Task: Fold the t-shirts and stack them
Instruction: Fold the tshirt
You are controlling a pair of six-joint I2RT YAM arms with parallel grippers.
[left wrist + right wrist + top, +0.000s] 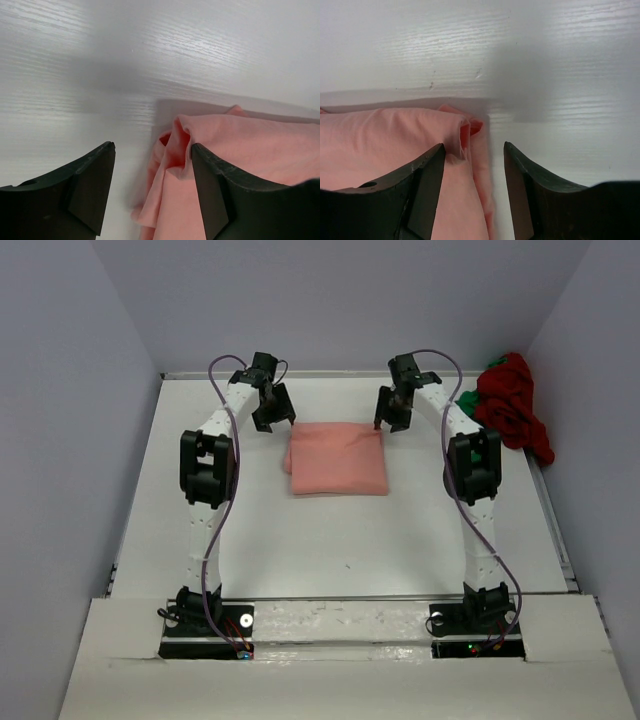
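Observation:
The salmon-pink t-shirt (337, 458) lies folded into a rectangle on the white table, toward the back. My left gripper (272, 418) is open over its far left corner; in the left wrist view the shirt's bunched corner (175, 165) lies between the spread fingers (92, 185). My right gripper (390, 418) is open over the far right corner; the right wrist view shows the shirt's folded edge (475, 165) between the fingers (522, 190). The dark red t-shirt (512, 400) lies crumpled at the back right, with the bright green t-shirt (468, 400) peeking out under it.
The white table (340, 540) is walled at the back and both sides. The arm bases (210, 620) stand at the near edge.

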